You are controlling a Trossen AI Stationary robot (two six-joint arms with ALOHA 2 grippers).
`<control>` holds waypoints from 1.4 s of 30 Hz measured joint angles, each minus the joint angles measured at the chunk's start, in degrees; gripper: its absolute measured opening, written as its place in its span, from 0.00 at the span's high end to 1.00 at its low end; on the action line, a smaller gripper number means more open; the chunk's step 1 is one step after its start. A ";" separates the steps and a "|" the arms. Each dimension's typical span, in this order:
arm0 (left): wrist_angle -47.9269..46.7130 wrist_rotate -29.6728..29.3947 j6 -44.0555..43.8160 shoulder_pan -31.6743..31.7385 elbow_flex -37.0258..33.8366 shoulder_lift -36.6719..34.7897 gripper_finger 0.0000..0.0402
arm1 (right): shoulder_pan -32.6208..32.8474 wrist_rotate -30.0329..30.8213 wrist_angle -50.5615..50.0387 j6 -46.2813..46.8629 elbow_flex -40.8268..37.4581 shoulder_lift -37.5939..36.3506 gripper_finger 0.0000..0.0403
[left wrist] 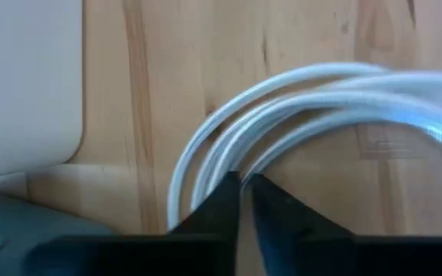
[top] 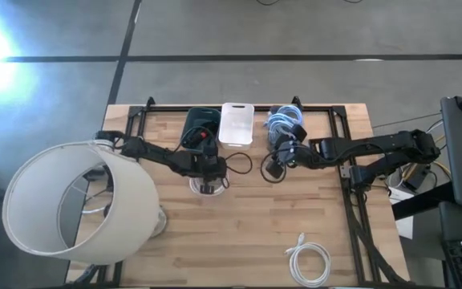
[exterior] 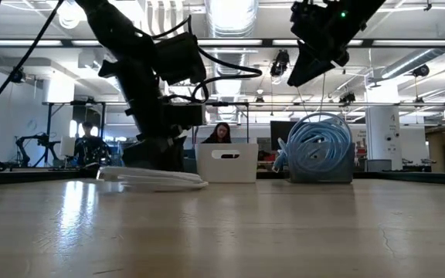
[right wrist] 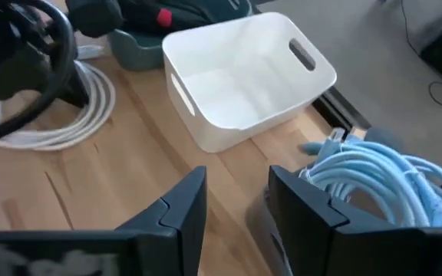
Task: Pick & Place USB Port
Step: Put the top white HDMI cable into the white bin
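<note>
Your left gripper (left wrist: 240,184), fingers clenched, sits right on the white cable coil (left wrist: 313,100); right gripper (right wrist: 236,199), fingers released, hovers farther off nr the light-blue cable coil.

Grey concrete floor (top: 295,80) around table, dark seam lines crossing it; bright glare patch at one corner. Beyond table edge, open workshop hall: white ceiling (exterior: 230,58) with long strip lights, ducts and beams. White pillar (exterior: 381,135) at far side. Person (exterior: 221,133) seated behind table, another person (exterior: 90,143) farther off among stands. Dark monitor (exterior: 284,131) in background
</note>
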 joint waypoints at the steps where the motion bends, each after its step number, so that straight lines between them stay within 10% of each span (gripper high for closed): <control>1: 0.00 -0.14 0.00 -0.01 0.09 -0.06 0.95 | 0.00 0.00 0.01 0.59 -0.26 0.00 0.67; 13: -0.81 -0.67 3.70 -0.53 2.18 -0.09 0.92 | 0.11 0.00 0.25 6.23 -4.66 0.00 0.70; 32: -0.87 4.30 7.29 2.55 4.83 3.53 0.54 | 0.09 0.04 0.47 3.55 -7.33 0.02 0.72; 36: -0.97 0.81 6.44 2.29 5.16 4.28 0.59 | 0.09 0.04 0.65 2.73 -7.33 0.02 0.72; 42: -0.67 4.10 5.42 2.52 7.79 4.46 0.93 | 0.09 0.04 1.20 2.60 -7.33 0.02 0.71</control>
